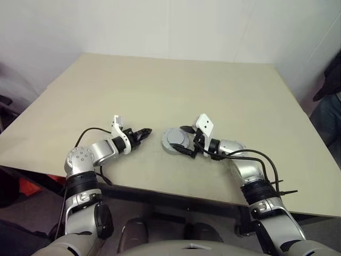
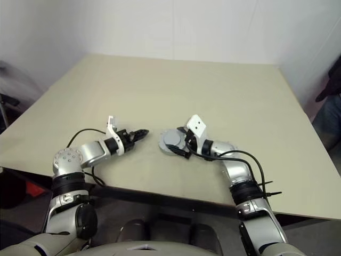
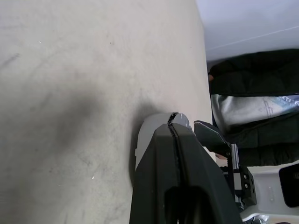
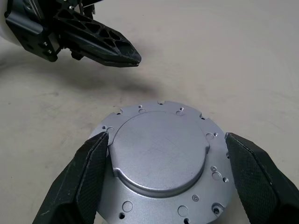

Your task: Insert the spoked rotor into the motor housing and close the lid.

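The motor housing point(image 4: 163, 163) sat on the tabletop point(image 1: 176, 85) near its front edge, a round silver body showing a flat cap and small screw holes, with no windings visible. Your right gripper point(image 4: 163, 179) stood with its fingers point(image 4: 86, 179) wide apart on either side of the housing, close to its rim; I could not tell whether they touched. Your left gripper point(image 1: 143, 133) hung just beside it, fingers together and empty. I saw no spoked rotor or dark lid. If the right gripper had closed off-centre, I judge the smooth housing could have slid or tipped, perhaps against the left gripper.
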